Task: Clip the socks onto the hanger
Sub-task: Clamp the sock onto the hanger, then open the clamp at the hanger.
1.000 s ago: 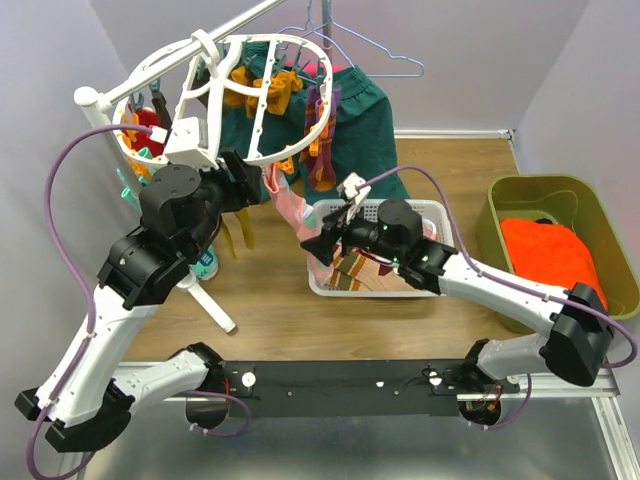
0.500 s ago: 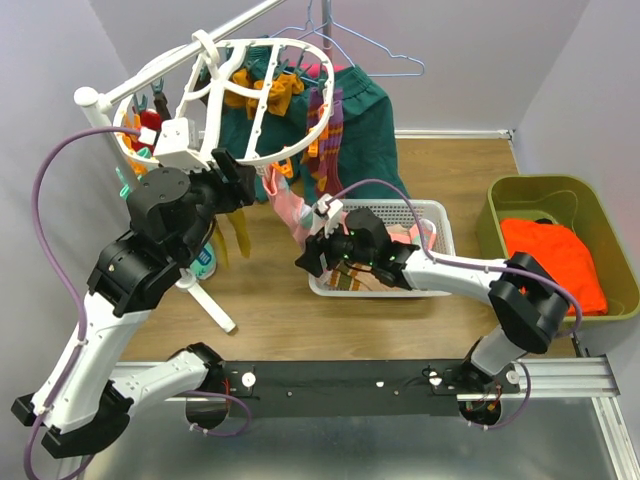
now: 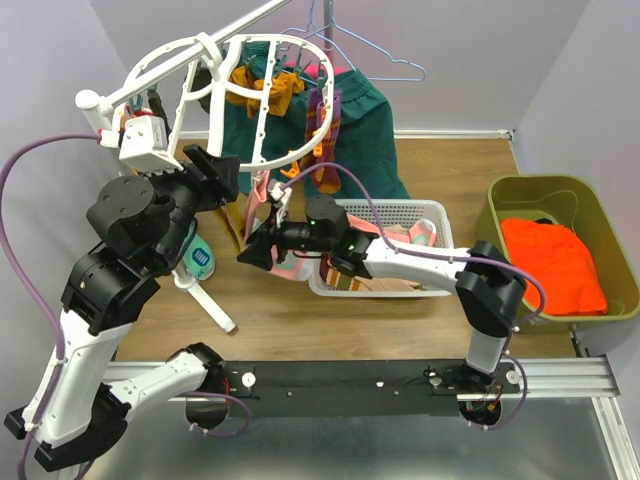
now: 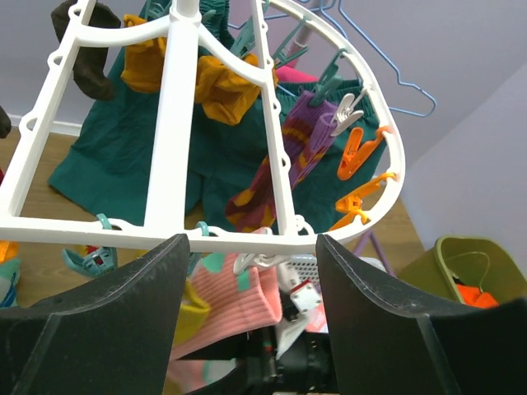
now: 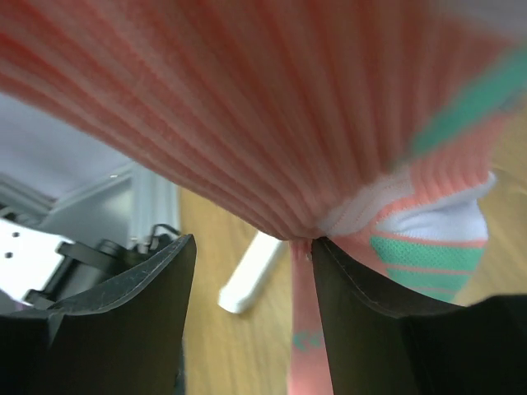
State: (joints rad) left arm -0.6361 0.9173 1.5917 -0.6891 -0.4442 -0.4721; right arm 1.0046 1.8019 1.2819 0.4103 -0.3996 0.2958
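**Pink sock at hanger rim, both pincers spread**

The right pincer reaches across to the left, just under the hanger's near rim. In its wrist view the fingers stand apart with wood showing between them, so it is released, not clamped. The pink sock lies across the fingertips, and its ribbed cuff fills the top of that view. Cannot tell whether it only rests there or already hangs from a clip.

The left pincer is also spread and grasps nothing. Its tips are right at the near rim, with the sock just below and between them.

Behind the right arm a white mesh basket sits on the wooden surface, with more fabric inside that looks like socks. A green bin with an orange cloth is far right.

Further back on the frame, a mustard sock and a purple striped sock are clipped. Free orange clips sit on the right curve. A dark green garment hangs behind.

Handling, my read:
- **Sock:** light, limp and stretchy, likely to fold and slide out of a shallow bite.
- **Where to hold:** the ribbed cuff edge, doubled and kept taut, so a clip mouth meets a flat edge.
- **Hanger:** probably swings when pushed, and the clips are small and springy. Steady the rim first.
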